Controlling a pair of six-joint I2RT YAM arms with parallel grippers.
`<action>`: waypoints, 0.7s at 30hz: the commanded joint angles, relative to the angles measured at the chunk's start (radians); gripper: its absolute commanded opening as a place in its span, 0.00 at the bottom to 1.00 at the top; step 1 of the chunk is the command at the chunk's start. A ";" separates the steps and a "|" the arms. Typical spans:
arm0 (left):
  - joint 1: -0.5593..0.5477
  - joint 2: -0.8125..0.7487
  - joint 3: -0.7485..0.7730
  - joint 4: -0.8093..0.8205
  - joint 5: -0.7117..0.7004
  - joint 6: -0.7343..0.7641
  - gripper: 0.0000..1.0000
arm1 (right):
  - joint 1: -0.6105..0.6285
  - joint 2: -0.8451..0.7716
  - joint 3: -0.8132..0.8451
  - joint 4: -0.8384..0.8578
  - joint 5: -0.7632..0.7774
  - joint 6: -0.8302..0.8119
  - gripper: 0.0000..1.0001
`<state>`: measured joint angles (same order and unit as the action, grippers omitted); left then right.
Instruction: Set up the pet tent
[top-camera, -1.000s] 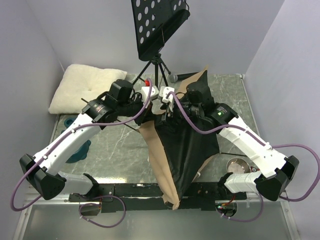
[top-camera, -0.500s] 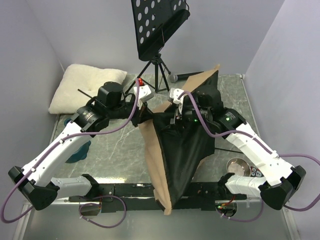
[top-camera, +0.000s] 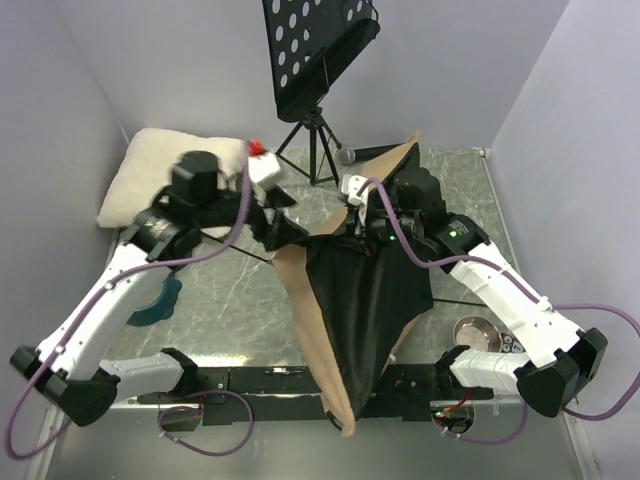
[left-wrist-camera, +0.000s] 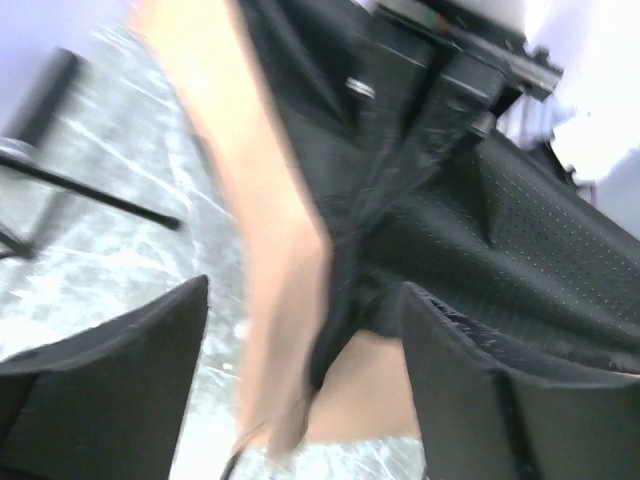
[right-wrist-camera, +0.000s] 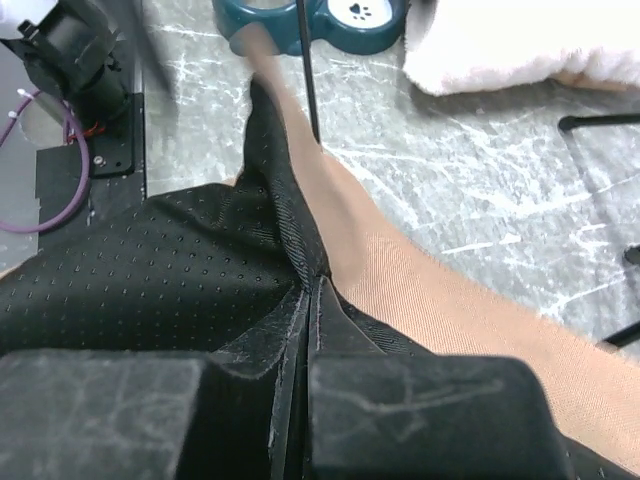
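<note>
The pet tent (top-camera: 365, 300) hangs half raised in the middle of the table, tan-brown outside with a black lining, its lower end draped over the near rail. My right gripper (top-camera: 352, 232) holds its upper edge; in the right wrist view the gripper (right-wrist-camera: 310, 290) is shut on the tent's black trim (right-wrist-camera: 285, 215). My left gripper (top-camera: 283, 228) is at the tent's upper left corner. In the blurred left wrist view the gripper (left-wrist-camera: 305, 330) stands open, with the tan edge (left-wrist-camera: 280, 250) and black lining (left-wrist-camera: 520, 230) lying loose between its fingers (left-wrist-camera: 120, 380).
A cream-white pillow (top-camera: 165, 175) lies at the back left. A black music stand (top-camera: 315, 50) on a tripod rises behind the tent, with a microphone (top-camera: 365, 153) beside it. A teal pet bowl (top-camera: 158, 300) sits under the left arm, a metal bowl (top-camera: 472, 330) near right.
My left gripper has let go of the tent, opened and risen a little. My right gripper has shut on the tent's black trim.
</note>
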<state>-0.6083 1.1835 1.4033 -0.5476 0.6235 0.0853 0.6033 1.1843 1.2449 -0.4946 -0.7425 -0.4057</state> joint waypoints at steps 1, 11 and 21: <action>0.166 -0.122 -0.013 0.155 0.195 -0.042 0.82 | -0.049 -0.077 -0.024 0.071 -0.090 -0.004 0.00; 0.243 -0.187 -0.156 0.017 0.341 0.327 0.79 | -0.063 -0.117 -0.065 0.160 -0.192 0.036 0.00; 0.245 -0.209 -0.312 0.072 0.199 0.458 0.77 | -0.074 -0.160 -0.081 0.197 -0.250 0.044 0.00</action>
<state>-0.3668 1.0275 1.1687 -0.5491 0.8391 0.4721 0.5377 1.0714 1.1690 -0.4023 -0.9215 -0.3664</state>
